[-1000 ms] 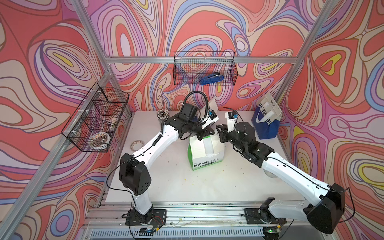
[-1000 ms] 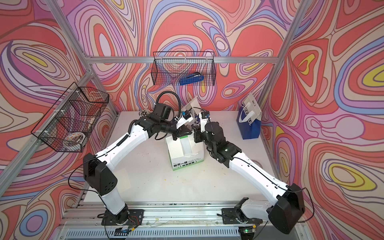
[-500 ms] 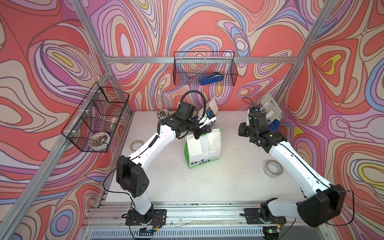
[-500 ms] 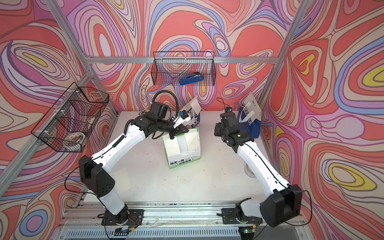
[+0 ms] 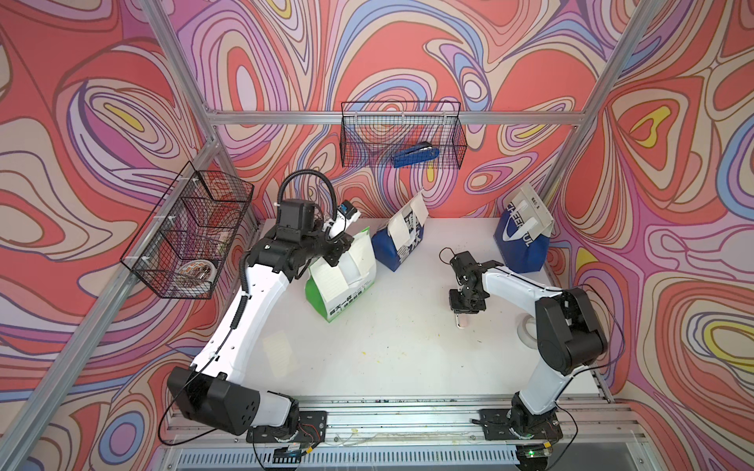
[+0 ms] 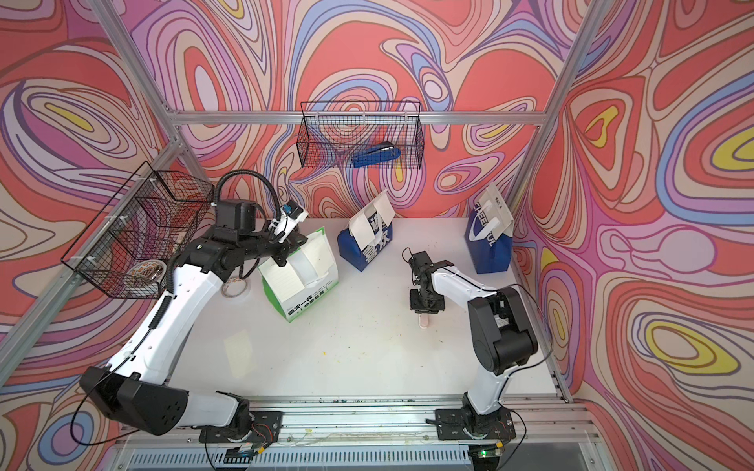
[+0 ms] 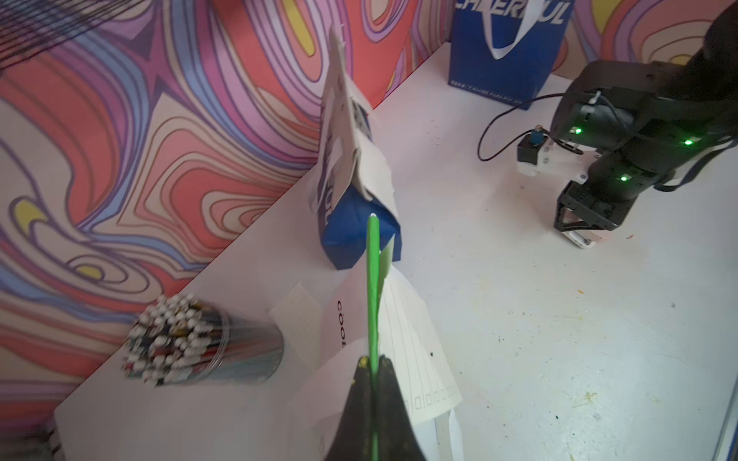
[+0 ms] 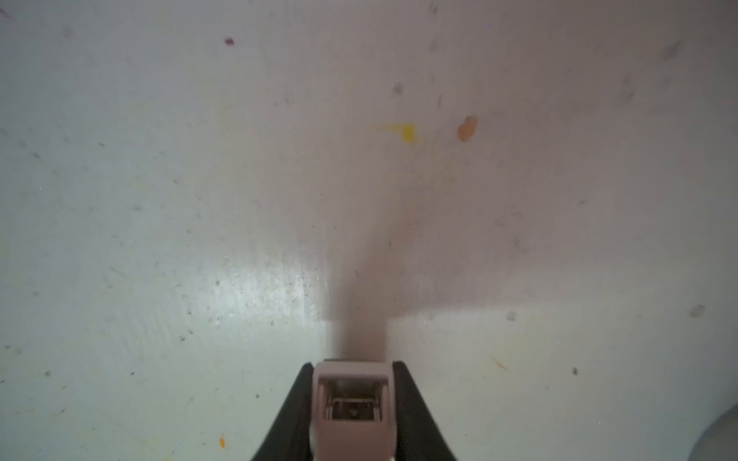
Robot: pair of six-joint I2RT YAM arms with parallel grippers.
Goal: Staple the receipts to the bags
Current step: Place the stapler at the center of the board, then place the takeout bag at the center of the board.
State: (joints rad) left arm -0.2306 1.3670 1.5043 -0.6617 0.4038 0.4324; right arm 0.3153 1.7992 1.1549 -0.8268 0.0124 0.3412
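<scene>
The green-white bag (image 5: 347, 285) stands left of the table's middle with a lined receipt (image 5: 328, 281) against its face. My left gripper (image 5: 335, 253) is shut on the bag's green top edge (image 7: 373, 295), and the receipt (image 7: 407, 339) hangs beside it. Behind it stand the blue bag with Chinese characters (image 5: 402, 248) and, at the back right, the "CHEERFUL" bag (image 5: 522, 244), each with a white slip at its top. My right gripper (image 5: 463, 316) points down over bare table, shut on a pale pink stapler (image 8: 351, 403).
A blue stapler (image 5: 416, 155) lies in the wire basket on the back wall. Another wire basket (image 5: 187, 236) hangs on the left wall. A loose slip (image 5: 277, 354) lies front left. A tape roll (image 5: 526, 330) sits by the right arm, and a cup of sticks (image 7: 191, 339) stands at the back left.
My right arm has drawn away from the green-white bag, swinging right and then forward, stapler still in its grip. The left gripper has kept hold of the bag, which has shifted well to the left.
</scene>
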